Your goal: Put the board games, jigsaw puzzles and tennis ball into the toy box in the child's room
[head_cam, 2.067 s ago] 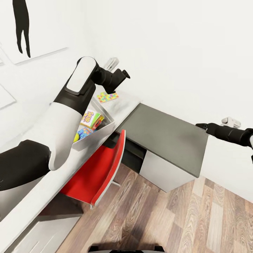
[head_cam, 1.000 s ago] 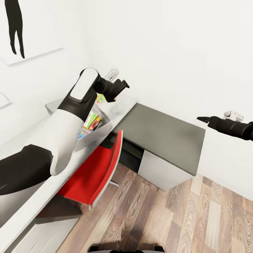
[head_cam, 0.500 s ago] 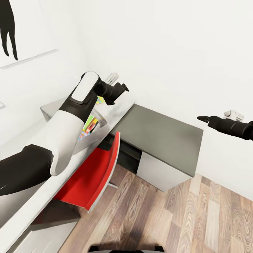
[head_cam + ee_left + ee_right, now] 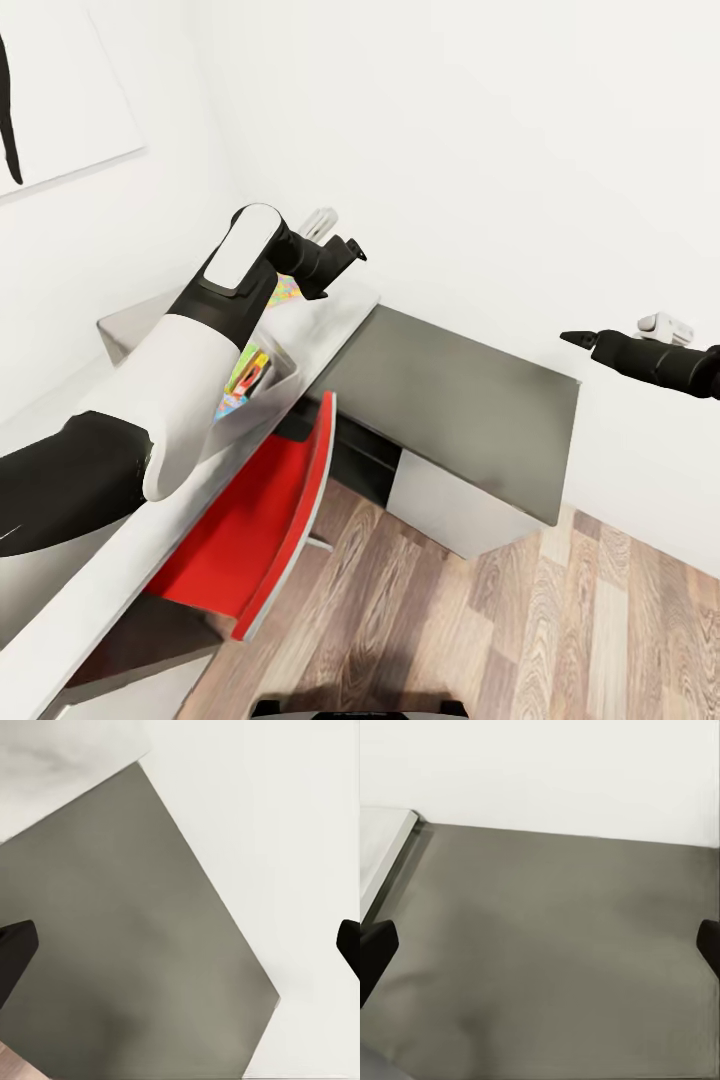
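Holding nothing, both grippers, left and right, hang spread wide above the cabinet beside the table, whose toy box already contains several colourful boxes, while one puzzle, apparently outside it, remains to stow.

The head camera looks steeply down from well above the table and wood floor, while both wrist cameras look close along their fingers at the same dark grey cabinet top.
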Available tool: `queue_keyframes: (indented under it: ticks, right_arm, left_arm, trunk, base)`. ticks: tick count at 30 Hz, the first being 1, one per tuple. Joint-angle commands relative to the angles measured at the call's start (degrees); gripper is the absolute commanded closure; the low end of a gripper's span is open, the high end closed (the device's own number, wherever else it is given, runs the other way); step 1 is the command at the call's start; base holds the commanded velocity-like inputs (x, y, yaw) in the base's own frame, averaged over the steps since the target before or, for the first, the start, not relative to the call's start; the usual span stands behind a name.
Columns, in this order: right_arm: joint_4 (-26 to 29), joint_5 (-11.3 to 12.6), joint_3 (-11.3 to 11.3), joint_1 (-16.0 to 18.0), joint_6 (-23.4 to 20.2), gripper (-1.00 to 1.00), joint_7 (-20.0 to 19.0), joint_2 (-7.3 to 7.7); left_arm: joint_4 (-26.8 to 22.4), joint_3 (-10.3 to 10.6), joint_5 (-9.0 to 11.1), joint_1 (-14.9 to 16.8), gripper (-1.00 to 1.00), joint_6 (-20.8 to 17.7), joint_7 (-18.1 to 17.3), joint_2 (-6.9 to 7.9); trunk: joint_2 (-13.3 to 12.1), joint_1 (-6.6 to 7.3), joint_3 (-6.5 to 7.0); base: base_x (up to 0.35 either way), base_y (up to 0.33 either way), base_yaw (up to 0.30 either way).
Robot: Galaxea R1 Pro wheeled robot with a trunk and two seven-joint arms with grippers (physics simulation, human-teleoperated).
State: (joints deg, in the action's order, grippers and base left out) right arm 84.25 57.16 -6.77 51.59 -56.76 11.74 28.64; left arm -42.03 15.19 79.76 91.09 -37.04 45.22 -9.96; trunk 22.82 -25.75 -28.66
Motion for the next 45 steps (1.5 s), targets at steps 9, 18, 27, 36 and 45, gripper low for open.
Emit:
queue_keyframes:
  ticks: [9,18,27,36,45]
  right_arm:
    - [0.0,0.6,0.0,0.0,-0.2,-1.00,0.6,-0.02]
    - [0.0,0.6,0.0,-0.1,-0.2,-1.00,0.6,-0.06]
    - [0.0,0.6,0.0,-0.1,-0.2,-1.00,0.6,-0.08]
    - [0.0,0.6,0.0,-0.1,-0.2,-1.00,0.6,-0.08]
    - [0.0,0.7,0.1,-0.1,-0.2,-1.00,0.6,-0.08]
  left_arm:
    - [0.0,0.1,0.5,0.1,-1.00,0.0,0.5,0.03]
    - [0.1,0.0,0.5,0.1,-1.00,0.0,0.4,0.03]
    - [0.2,0.0,0.5,0.1,-1.00,-0.1,0.5,0.03]
    - [0.2,0.0,0.5,0.1,-1.00,-0.1,0.5,0.03]
    - [0.4,0.0,0.5,0.1,-1.00,-0.1,0.5,0.03]
  trunk:
    - [0.1,-0.03,-0.09]
    - [0.1,-0.03,-0.09]
    - [0.1,-0.03,-0.09]
    - [0.1,-0.03,-0.09]
    - [0.1,-0.03,-0.09]
  base:
    - [0.006,0.000,-0.091]
    - [0.135,-0.009,-0.009]
    - [0.159,-0.035,-0.015]
    - [0.019,-0.004,-0.128]
    - [0.002,0.000,-0.080]
